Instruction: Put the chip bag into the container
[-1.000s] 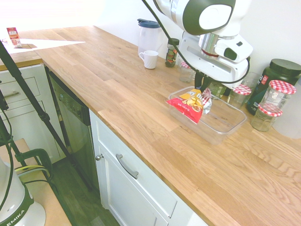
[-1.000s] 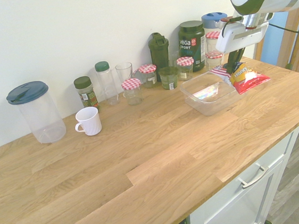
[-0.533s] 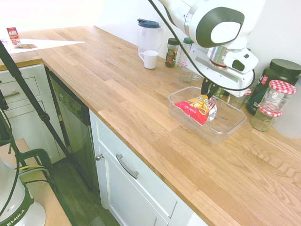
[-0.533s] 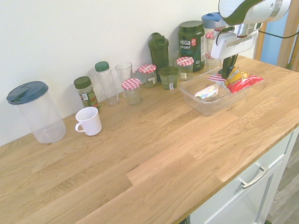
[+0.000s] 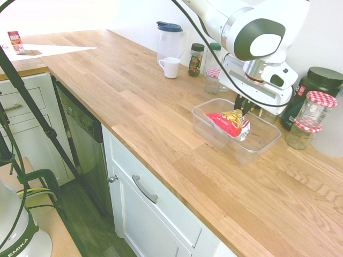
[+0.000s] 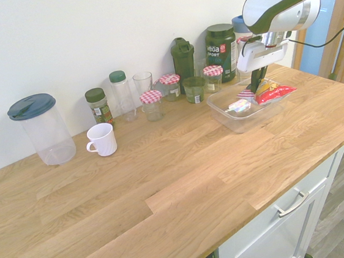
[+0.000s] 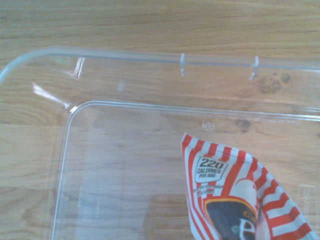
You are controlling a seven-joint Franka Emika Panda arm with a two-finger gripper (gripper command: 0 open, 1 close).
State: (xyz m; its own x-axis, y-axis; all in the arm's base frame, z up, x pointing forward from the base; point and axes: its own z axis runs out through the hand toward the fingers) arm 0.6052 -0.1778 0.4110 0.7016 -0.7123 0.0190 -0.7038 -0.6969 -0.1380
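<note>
Chip bag (image 5: pixel 231 122) hangs pinched by its top edge in my hand (image 5: pixel 244 106), fingers clamped shut on it, my hand pointing straight down. It sits over the inside of the clear container (image 5: pixel 258 145) (red and white stripes fill a corner of the wrist view). The container rests on the wooden tabletop (image 5: pixel 134 101), just beside red-checked-lid glass jars (image 5: pixel 316 115) and a dark Vega tub (image 6: pixel 221 50).

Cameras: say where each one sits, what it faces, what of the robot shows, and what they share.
First exterior view: high off the counter's front, facing the wall; arm enters from above, hand shut on the chip bag.
Second exterior view: opposite end; arm enters from the right.
Wrist view: straight down into the container; no robot parts.
All show bag and container.
</note>
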